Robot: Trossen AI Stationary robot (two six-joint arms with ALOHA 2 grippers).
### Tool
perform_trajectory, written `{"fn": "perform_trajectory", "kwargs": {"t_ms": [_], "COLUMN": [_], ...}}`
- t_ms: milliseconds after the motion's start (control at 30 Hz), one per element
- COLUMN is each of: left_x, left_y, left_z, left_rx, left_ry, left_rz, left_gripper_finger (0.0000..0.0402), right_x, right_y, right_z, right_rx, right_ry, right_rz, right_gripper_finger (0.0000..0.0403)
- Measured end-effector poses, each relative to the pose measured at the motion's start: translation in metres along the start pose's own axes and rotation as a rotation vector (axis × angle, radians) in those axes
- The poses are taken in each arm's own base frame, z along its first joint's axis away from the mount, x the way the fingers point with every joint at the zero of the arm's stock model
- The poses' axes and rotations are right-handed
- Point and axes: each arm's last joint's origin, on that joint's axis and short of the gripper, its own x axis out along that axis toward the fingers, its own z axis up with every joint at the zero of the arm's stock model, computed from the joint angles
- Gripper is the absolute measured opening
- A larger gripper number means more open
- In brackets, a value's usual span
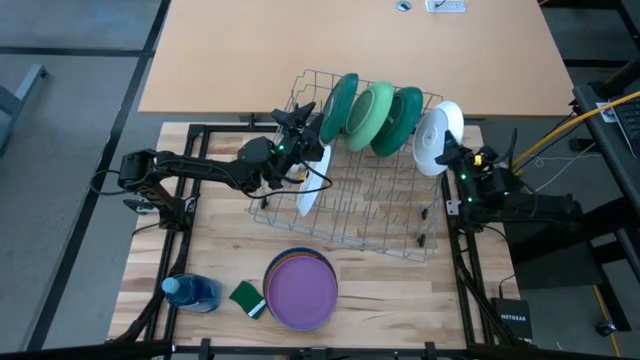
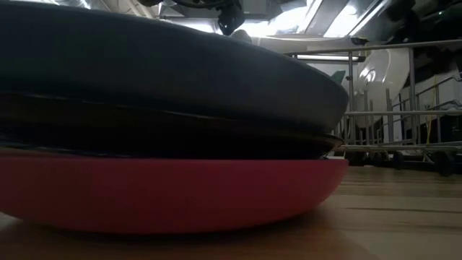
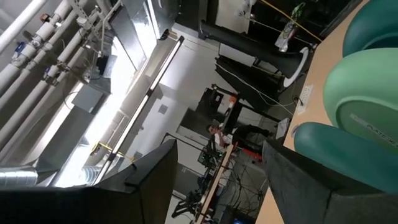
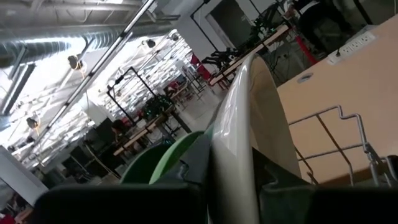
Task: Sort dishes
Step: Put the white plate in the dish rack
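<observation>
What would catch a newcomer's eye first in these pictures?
Three green round plates stand upright in the wire dish rack at the table's middle. The right gripper clamps a white round plate at the rack's right end. A purple-topped stack of plates lies at the near edge.

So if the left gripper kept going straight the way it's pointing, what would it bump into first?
Probably the dark green plate standing in the wire rack. The open left gripper points right at it, though depth is hard to judge.

Both arms are dark, jointed tubes with black cables looped alongside. Small green lights glow just behind the left pincer and the right pincer. The fingers are matte black, seemingly flat-sided blocks.
</observation>
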Motion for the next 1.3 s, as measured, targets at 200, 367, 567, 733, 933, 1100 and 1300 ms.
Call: {"fn": "perform_trajectory", "kwargs": {"t_ms": [200,367,567,733,933,1100,1300], "left_x": [0.000,0.000,0.000,0.000,0.000,0.000,0.000], "left_y": [0.000,0.000,0.000,0.000,0.000,-0.001,-0.002], "left_z": [0.000,0.000,0.000,0.000,0.000,0.000,0.000], "left_rx": [-0.017,-0.021,-0.021,-0.022,-0.021,-0.022,-0.033], "left_ry": [0.000,0.000,0.000,0.000,0.000,0.001,0.001], "left_rz": [0.000,0.001,0.001,0.001,0.000,-0.011,-0.013], "left_gripper_finger": [0.0225,0.0225,0.0225,0.0225,0.0225,0.0225,0.0225], "right_x": [0.002,0.006,0.018,0.032,0.044,0.051,0.060], "right_y": [0.003,0.002,0.000,-0.002,-0.009,-0.015,-0.027], "right_z": [0.000,0.001,-0.002,-0.010,-0.012,-0.013,-0.027], "right_rx": [0.020,0.030,0.015,0.010,-0.019,-0.037,-0.039], "right_ry": [-0.019,-0.051,-0.083,-0.077,-0.101,-0.091,0.019], "right_rz": [-0.019,-0.024,-0.023,-0.019,-0.074,-0.084,-0.150], "right_gripper_finger": [0.0042,0.0042,0.0042,0.0042,0.0041,0.0041,0.0041]}}
